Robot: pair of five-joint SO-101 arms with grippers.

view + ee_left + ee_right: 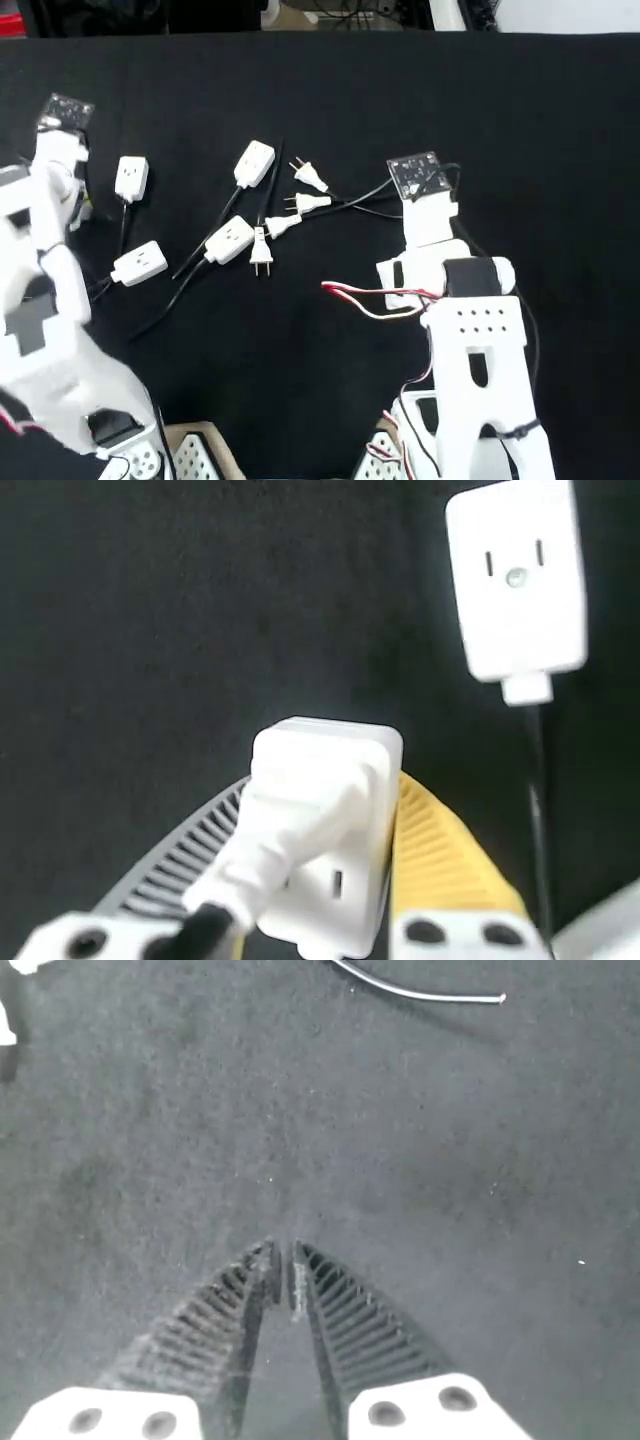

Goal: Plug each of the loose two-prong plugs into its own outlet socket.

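My left gripper [320,880] is shut on a white outlet socket [335,770] that has a white plug [300,820] seated in its face. The grey finger [195,855] and the yellow finger [435,850] press its two sides. A second outlet socket [515,580] lies just beyond it, face up. In the high view, three loose two-prong plugs [308,177] [305,203] [261,250] and a fourth [281,225] lie mid-table among outlet sockets [254,163] [229,240] [140,263] [131,178]. My right gripper [283,1265] is shut and holds nothing, low over bare black cloth.
Black cords [205,235] run from the sockets and plugs across the black cloth [520,120]. The left arm [45,270] stands at the table's left edge. The right arm [455,300] rises right of the plugs with red and white wires [365,298]. A thin cable [420,993] lies ahead.
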